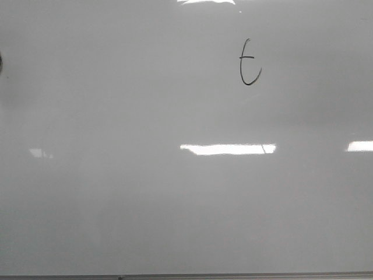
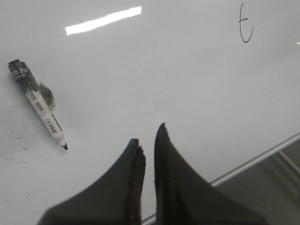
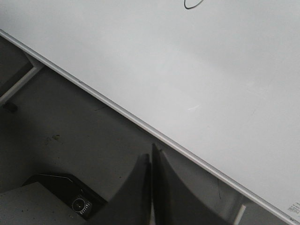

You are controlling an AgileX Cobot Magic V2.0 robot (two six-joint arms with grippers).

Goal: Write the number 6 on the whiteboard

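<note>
The whiteboard (image 1: 175, 204) fills the front view. The number 6 (image 1: 245, 58) is a thin black stroke with a hooked bottom and a short crossbar, at the upper right; it also shows in the left wrist view (image 2: 241, 21) and partly in the right wrist view (image 3: 193, 5). An uncapped black-and-white marker (image 2: 41, 108) lies loose on the board. My left gripper (image 2: 149, 133) hovers over the board near its edge, jaws almost together, holding nothing. My right gripper (image 3: 152, 152) is shut and empty, just off the board's edge. Neither gripper shows in the front view.
The board's thin metal frame edge (image 2: 262, 159) runs beside my left gripper and past my right one (image 3: 117, 110). Beyond it is dark floor with a dark device with a round dial (image 3: 80, 205). Bright light reflections (image 1: 227, 149) lie on the board.
</note>
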